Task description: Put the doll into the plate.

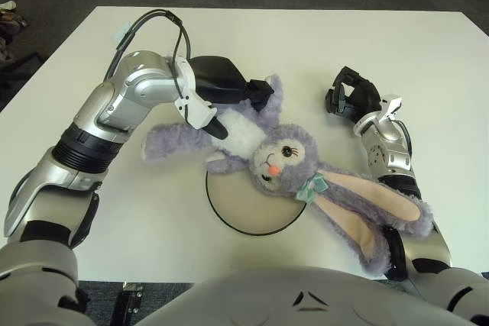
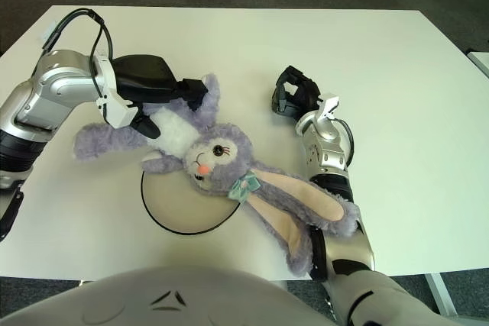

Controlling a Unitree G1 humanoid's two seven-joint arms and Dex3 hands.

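On your surface point(image 1: 428, 74), the plate point(image 1: 229, 208) sits near the front edge, about centre. The doll point(image 1: 260, 139) lies across it: head over the plate's rear-right rim, body behind and to the left, 2 ears trailing right onto your right forearm. Your left hand point(image 1: 221, 89) is on the doll's body; your right hand point(image 1: 350, 93) shows to the doll's right, apart.
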